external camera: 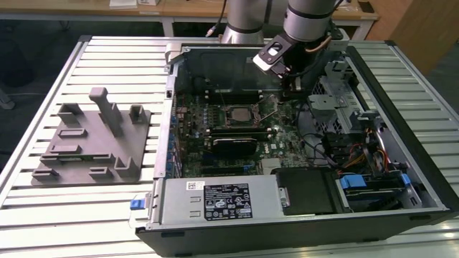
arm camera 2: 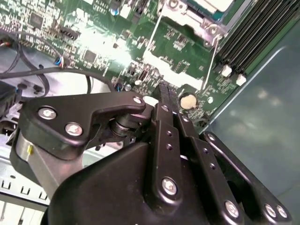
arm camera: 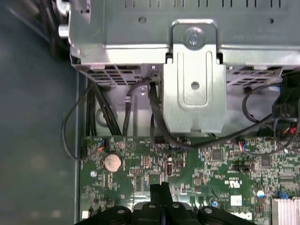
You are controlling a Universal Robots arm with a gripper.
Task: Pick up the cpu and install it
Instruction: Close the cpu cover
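In the exterior view the cpu (external camera: 237, 114), a small silvery square, lies in the socket in the middle of the green motherboard (external camera: 280, 142) inside the open computer case (external camera: 423, 177). My gripper (external camera: 287, 98) hangs low over the board just to the exterior view's right of the socket, beside its thin metal lever (arm camera 2: 213, 56). In both wrist views the black fingertips (arm camera: 157, 191) press together with nothing between them. A corner of the socket frame (arm camera 2: 206, 26) shows beyond the gripper (arm camera 2: 164, 89) in the second wrist view. I cannot tell whether the tips touch the board.
A grey plastic tray (external camera: 93, 142) with upright posts stands on the slatted table at the exterior view's left. A black glossy block (external camera: 233, 145) sits below the socket. A metal drive cage (arm camera: 194, 79), black cables (external camera: 337, 153) and a coin battery (arm camera: 112, 161) crowd the gripper's surroundings.
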